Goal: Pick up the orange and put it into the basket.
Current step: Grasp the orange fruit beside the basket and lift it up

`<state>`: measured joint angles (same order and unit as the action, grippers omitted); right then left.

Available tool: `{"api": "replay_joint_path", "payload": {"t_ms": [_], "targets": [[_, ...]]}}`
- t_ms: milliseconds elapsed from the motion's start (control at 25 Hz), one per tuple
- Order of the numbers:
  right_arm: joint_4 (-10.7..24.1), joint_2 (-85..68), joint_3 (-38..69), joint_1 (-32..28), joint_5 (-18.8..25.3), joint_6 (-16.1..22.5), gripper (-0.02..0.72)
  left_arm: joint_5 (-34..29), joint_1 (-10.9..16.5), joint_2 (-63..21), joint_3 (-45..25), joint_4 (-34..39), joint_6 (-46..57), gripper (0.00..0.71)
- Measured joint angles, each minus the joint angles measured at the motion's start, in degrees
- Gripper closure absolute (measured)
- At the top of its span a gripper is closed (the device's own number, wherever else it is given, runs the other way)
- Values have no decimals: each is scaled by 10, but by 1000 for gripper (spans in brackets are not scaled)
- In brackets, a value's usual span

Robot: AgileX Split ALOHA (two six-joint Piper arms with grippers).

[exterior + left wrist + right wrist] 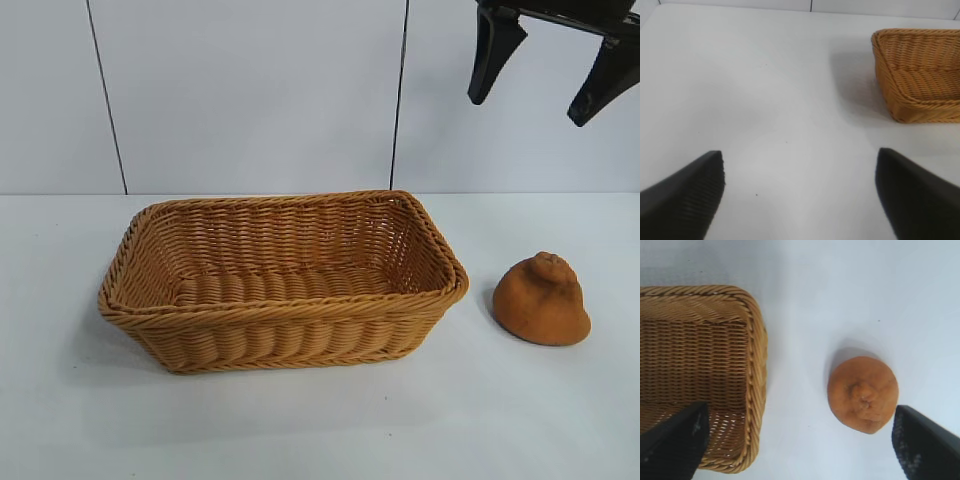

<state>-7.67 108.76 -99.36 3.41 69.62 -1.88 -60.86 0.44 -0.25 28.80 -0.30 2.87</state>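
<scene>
**Inspector:** Count, largest first.

**Assistant:** One table (pixel 320 430), white. One basket (pixel 283 300), woven tan wicker, standing upright near the table's middle, towards the back edge, nothing inside. One orange (pixel 541 300), dull brownish, knobby bump uppermost, resting on the table just beside the basket's right end, not touching it.

**Inspector:** Grippers?

**Assistant:** Two. The right gripper (pixel 540 70) hangs high above the orange, pointing down, jaws wide apart, holding nothing. The left gripper (pixel 800 190) shows only in its wrist view, over bare table off the basket's left end, jaws likewise spread and empty.
</scene>
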Motion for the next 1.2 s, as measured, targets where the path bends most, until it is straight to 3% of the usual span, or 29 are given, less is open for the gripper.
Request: {"api": "replay_joint_path", "payload": {"t_ms": [360,680,920,1080,1120,1200], "targets": [[-2,79,68,0,0,1,22,0,0,0,0,3,0,122],[-33,169,109,0,-68,1,51,0,0,0,0,3,0,122],[-31,175,109,0,-75,1,302,0,0,0,0,3,0,122],[-25,174,109,0,-62,1,624,0,0,0,0,3,0,123],[-25,172,109,0,-54,0,660,0,0,0,0,3,0,123],[-25,164,108,0,-47,-6,659,0,0,0,0,3,0,123]]}}
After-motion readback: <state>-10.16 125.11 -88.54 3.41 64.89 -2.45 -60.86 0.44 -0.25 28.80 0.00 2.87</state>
